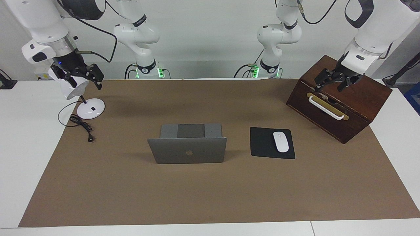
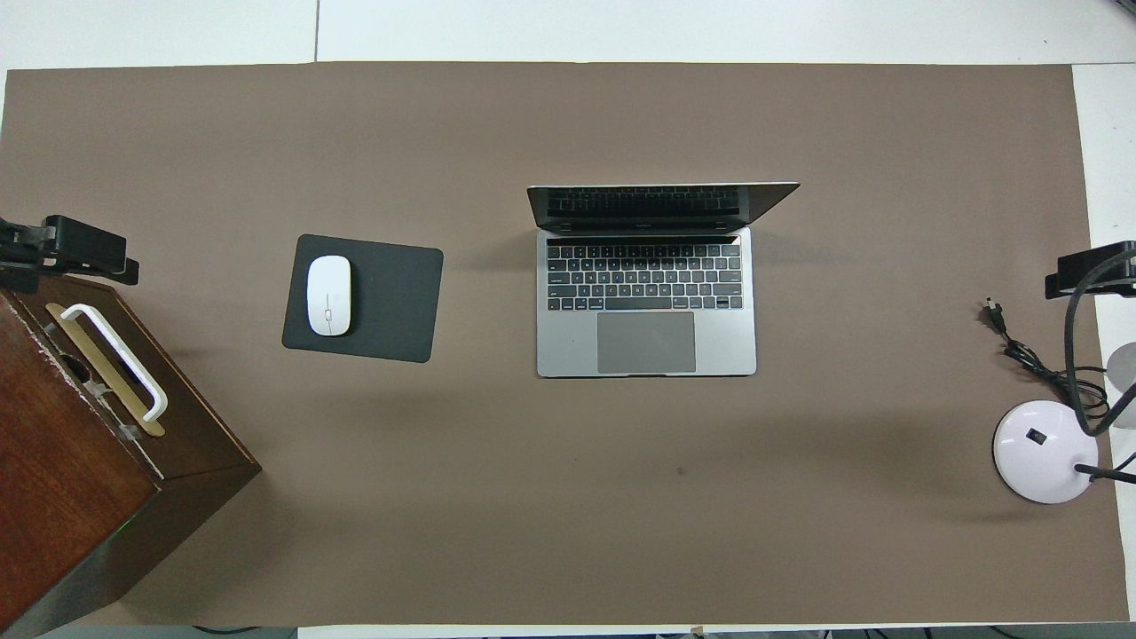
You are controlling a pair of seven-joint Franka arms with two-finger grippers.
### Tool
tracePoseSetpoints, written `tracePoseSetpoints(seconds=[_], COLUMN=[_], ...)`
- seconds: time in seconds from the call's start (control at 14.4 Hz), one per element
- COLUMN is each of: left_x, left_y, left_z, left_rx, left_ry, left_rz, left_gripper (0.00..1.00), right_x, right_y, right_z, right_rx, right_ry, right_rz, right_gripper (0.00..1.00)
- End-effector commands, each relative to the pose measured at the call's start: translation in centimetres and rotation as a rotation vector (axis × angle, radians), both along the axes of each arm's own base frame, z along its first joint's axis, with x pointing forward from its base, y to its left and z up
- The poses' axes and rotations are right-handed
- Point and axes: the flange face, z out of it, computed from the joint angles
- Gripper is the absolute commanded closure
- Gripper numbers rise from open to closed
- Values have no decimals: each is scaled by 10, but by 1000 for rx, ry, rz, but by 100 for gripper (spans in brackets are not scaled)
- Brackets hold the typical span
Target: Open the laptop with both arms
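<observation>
The silver-grey laptop (image 1: 188, 150) stands open in the middle of the brown mat, its lid raised about upright and the apple logo on the lid's back. In the overhead view the laptop (image 2: 646, 302) shows its keyboard and trackpad, with the dark screen turned toward the robots. My left gripper (image 1: 331, 87) hangs open over the wooden box, well away from the laptop; it also shows in the overhead view (image 2: 71, 253). My right gripper (image 1: 84, 84) hangs open over the desk lamp at the right arm's end, and also shows in the overhead view (image 2: 1096, 271). Neither gripper holds anything.
A dark wooden box (image 1: 341, 108) with a white handle sits at the left arm's end. A white mouse (image 1: 281, 141) lies on a black mouse pad (image 1: 262, 144) beside the laptop. A white desk lamp (image 1: 91, 108) with a black cord (image 1: 82, 126) stands at the right arm's end.
</observation>
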Motion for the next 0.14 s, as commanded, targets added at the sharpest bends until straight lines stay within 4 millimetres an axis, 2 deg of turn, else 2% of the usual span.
tracePoseSetpoints(seconds=[0.0, 0.07], left_x=[-5, -5], left_y=[3, 3], left_z=[1, 0], left_rx=[12, 12], left_ry=[-3, -1], left_rz=[-2, -2], left_gripper=[0, 0], right_x=[-5, -5], right_y=[-3, -3], right_z=[0, 0], right_rx=[1, 1], right_ry=[-17, -17], right_rz=[16, 16], right_gripper=[0, 0])
